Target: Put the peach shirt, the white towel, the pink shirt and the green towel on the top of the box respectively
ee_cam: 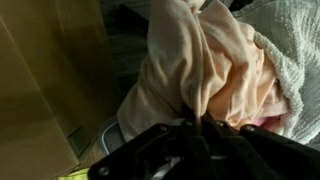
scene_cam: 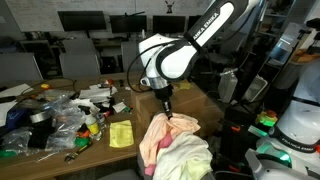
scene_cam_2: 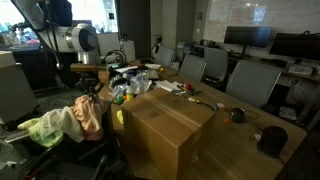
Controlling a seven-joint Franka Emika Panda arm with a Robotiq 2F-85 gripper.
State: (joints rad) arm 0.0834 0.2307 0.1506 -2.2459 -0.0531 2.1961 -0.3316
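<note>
Tool [ee_cam: 195,128] pinches peach shirt [ee_cam: 205,70], pale orange, bunched in soft folds

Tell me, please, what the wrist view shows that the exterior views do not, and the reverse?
Wrist view only: up close, the gripper pinching a bunched fold of the peach shirt. Exterior views only: the arm, the cluttered table and the whole top of the box. Shared: the gripper at the cloth pile, the peach shirt, the white towel and part of the box.
</note>
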